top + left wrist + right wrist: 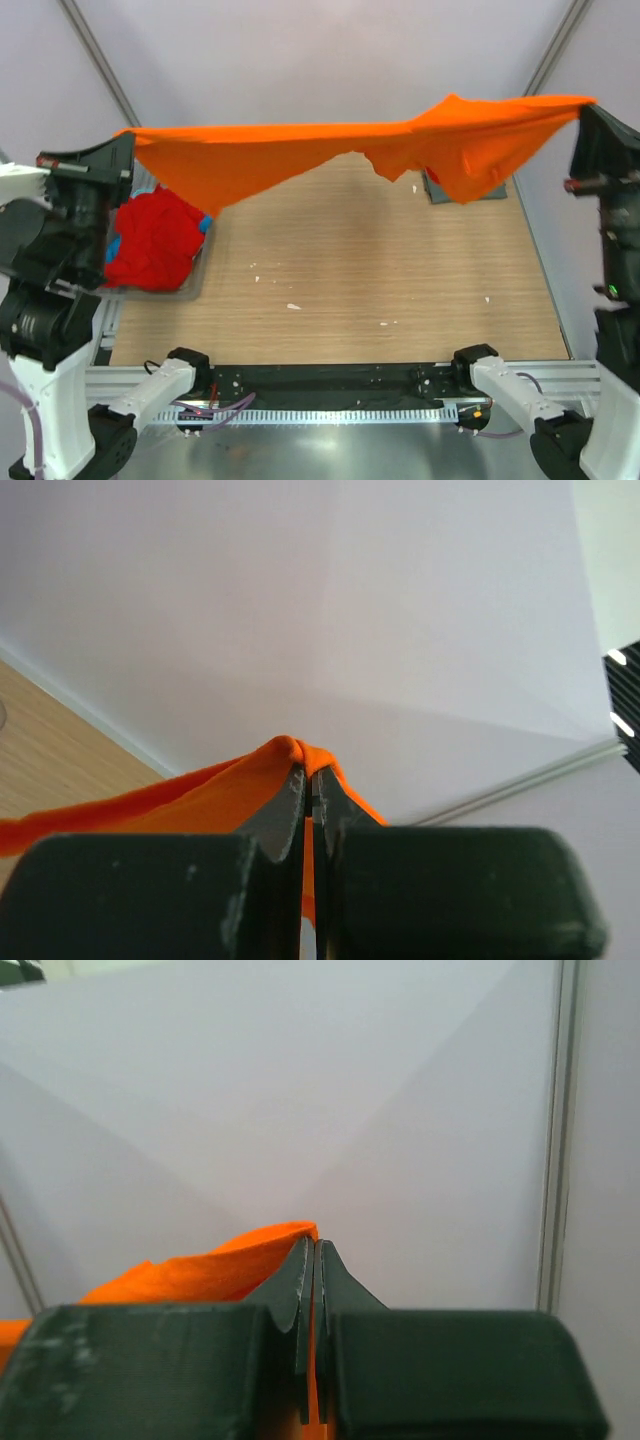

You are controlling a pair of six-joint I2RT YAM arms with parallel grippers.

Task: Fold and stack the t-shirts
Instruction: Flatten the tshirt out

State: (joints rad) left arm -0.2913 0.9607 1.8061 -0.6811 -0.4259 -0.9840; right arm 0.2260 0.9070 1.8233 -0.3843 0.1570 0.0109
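Observation:
The bright orange t-shirt [300, 150] hangs stretched in the air across the far part of the table, held at both ends. My left gripper [128, 140] is shut on its left end; in the left wrist view the cloth [220, 800] is pinched between the closed fingers [290, 800]. My right gripper [588, 105] is shut on its right end; in the right wrist view the orange cloth [200, 1270] sits between the closed fingers [300, 1280]. A red t-shirt [155, 240] with a blue one [207, 222] under it lies bunched at the left. A dark grey t-shirt [440, 186] shows at the far right, mostly hidden.
The red and blue shirts lie in a clear plastic tub [190, 285] at the table's left edge. Small white specks lie on the wooden table [360, 290]. White walls stand close behind and at both sides.

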